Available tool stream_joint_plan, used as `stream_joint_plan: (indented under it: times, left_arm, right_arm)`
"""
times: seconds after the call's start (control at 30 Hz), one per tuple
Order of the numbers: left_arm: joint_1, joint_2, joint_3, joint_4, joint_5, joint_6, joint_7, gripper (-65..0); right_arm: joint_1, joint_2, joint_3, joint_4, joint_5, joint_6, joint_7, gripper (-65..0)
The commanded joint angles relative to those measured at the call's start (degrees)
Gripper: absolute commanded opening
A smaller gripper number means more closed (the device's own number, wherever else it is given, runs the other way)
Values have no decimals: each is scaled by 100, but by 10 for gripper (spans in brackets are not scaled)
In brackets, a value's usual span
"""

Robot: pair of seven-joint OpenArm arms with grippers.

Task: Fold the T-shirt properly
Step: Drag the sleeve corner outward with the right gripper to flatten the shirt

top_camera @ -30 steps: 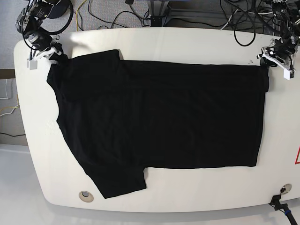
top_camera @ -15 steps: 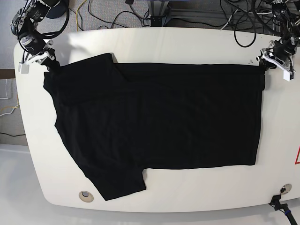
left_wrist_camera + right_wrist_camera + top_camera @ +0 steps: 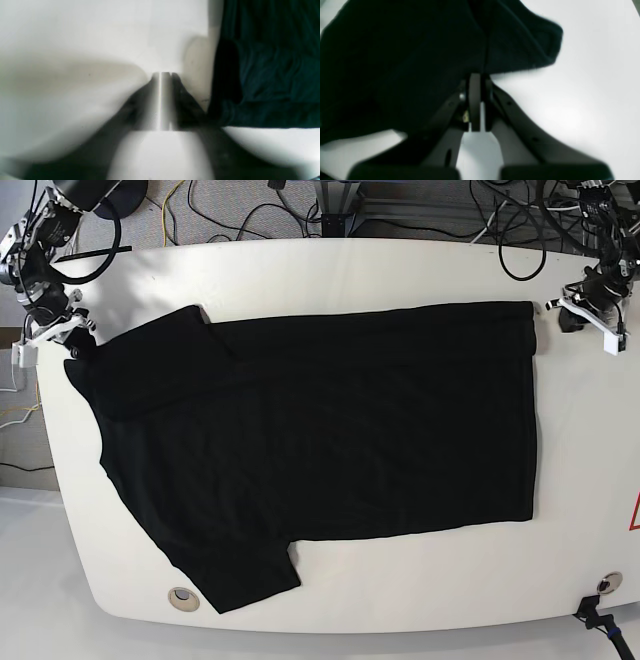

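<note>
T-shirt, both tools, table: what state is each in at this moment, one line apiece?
T-shirt: spread flat across the table, partly folded, one sleeve corner held.
Right tool: shut on the T-shirt at its sleeve edge.
Left tool: shut, beside the T-shirt's corner, gripping no cloth.
Table: white, T-shirt covering most of it.

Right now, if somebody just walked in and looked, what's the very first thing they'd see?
The big black T-shirt, spread almost flat across most of the white table. Next, the right gripper at the table's left edge in the base view, pinching the shirt by its sleeve end. The left gripper sits shut on the other side, just off the shirt's corner, holding nothing.
</note>
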Motion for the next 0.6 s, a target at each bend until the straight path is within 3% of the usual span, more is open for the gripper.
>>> stream_joint_plan:
  times: [0.0,0.23,0.57]
  left_arm:
    - [52,-56,6,104,-80,-70,169,-412]
    - [94,-8,13,131,-128,-75,249,-419]
    - [122,-12,54,167,-135,-112,141,-388]
  right_arm:
    - [-2,48,-235,65,669,54,-78,-650]
    - [-20,116,-895,90,353,54,13,-650]
    - [91,149,-1693,178,-883,54,367,-650]
